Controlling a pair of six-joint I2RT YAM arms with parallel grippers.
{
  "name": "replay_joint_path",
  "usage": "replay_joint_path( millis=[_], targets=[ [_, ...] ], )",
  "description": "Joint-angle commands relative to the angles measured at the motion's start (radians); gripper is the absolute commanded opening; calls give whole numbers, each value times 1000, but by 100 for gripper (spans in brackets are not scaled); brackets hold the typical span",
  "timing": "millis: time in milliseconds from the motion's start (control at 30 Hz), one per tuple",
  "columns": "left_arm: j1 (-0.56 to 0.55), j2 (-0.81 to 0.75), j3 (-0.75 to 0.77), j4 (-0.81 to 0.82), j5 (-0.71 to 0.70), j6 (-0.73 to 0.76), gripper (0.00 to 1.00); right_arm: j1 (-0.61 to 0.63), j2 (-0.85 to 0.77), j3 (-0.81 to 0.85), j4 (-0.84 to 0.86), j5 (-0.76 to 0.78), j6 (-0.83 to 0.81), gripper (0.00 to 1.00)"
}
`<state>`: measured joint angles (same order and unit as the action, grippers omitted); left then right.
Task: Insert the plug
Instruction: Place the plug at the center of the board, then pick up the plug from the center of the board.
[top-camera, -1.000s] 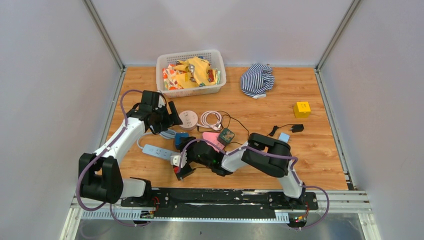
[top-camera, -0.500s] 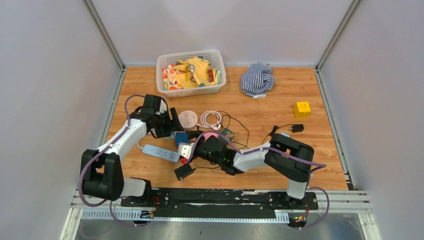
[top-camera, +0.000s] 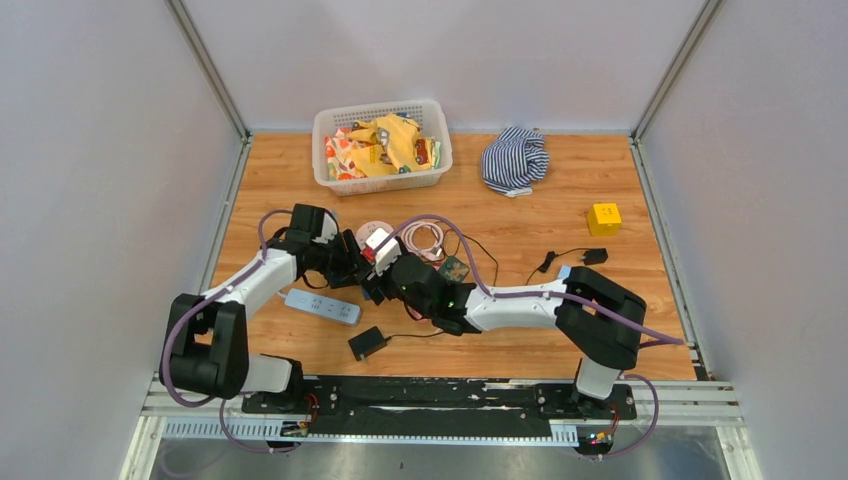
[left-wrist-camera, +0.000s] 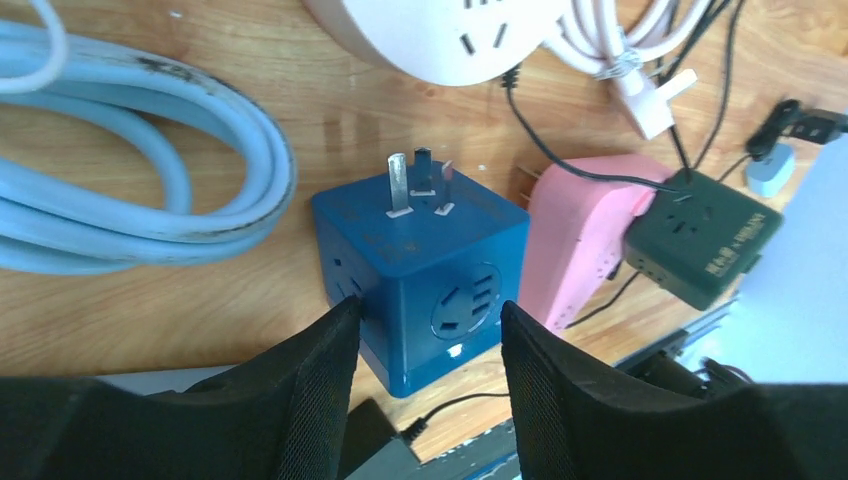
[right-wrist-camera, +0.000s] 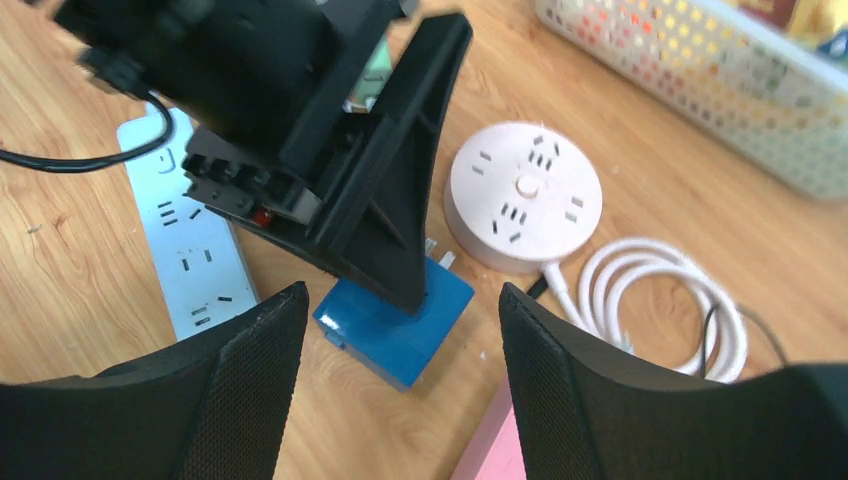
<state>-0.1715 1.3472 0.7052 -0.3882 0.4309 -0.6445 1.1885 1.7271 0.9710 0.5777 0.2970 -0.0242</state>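
Observation:
The plug is a blue cube adapter (left-wrist-camera: 420, 250) lying on the wood with its metal prongs pointing up. My left gripper (left-wrist-camera: 428, 310) is open just above it, not yet gripping it. In the right wrist view the same cube (right-wrist-camera: 395, 335) shows under the left gripper's black finger (right-wrist-camera: 400, 200). Just above that spot my right gripper (right-wrist-camera: 400, 300) hovers open, holding nothing. A round white socket (right-wrist-camera: 523, 195) lies just beyond the cube, and a white power strip (right-wrist-camera: 195, 250) lies beside it.
A pink adapter (left-wrist-camera: 575, 230) and a dark green socket cube (left-wrist-camera: 705, 240) crowd the plug's right side. A light blue cable (left-wrist-camera: 130, 180) coils to its left. A black adapter (top-camera: 367, 343) lies near the front edge. Basket (top-camera: 330, 185), striped cloth (top-camera: 514, 158) and yellow cube (top-camera: 603, 218) stand farther back.
My right arm rose and shifted slightly back, leaving the black adapter behind. The left gripper moved down toward the cube and its jaws narrowed.

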Motion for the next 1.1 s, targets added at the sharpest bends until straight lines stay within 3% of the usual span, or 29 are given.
replay_joint_path(
  millis=[0,133,300,467,900,1067],
  targets=[
    [1,-63,1,66,79,-83,57,2,5,23,-150,122,224,72],
    [13,-104,82,-61,-97,-10,79,14,14,47,-203,167,299,73],
    [52,-111,162,-156,-255,81,86,25,58,98,-242,188,335,75],
    [66,-118,151,-154,-273,112,87,36,117,150,-277,247,389,75],
    [105,-95,127,-138,-163,123,84,53,235,219,-316,258,484,75],
    [107,-82,111,-123,-126,117,81,54,258,228,-323,275,501,70]
  ],
)
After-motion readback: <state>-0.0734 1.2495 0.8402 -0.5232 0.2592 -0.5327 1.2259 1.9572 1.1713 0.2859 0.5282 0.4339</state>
